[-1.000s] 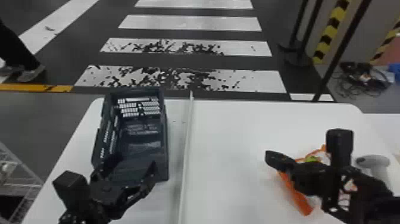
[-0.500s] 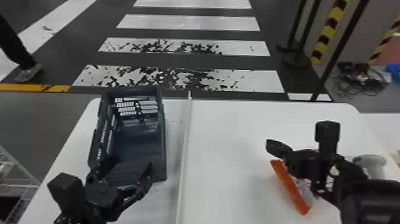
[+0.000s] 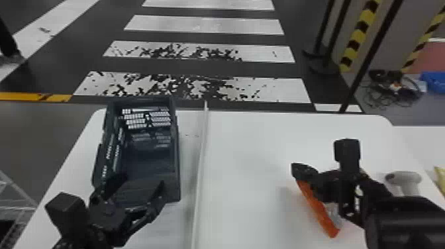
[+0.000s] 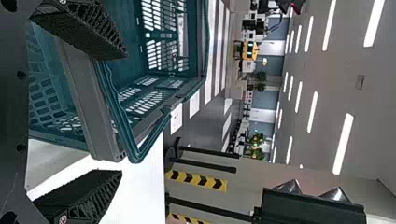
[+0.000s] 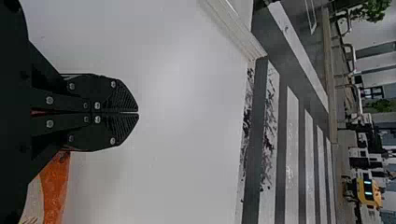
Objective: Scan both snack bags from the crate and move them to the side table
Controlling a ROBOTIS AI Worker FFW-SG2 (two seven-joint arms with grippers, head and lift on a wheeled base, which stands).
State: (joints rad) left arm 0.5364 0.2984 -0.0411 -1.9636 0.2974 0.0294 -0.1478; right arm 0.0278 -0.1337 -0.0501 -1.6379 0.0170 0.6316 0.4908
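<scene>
The white table is split by a pale divider strip. On its left part, the dark crate is set. Near the crate's close end, the left gripper is held with its fingers apart. Over the right part, the right gripper is seen, its fingers brought together. The orange snack bag is partly hidden beneath it; beside that arm, a light-coloured scanner is placed.
</scene>
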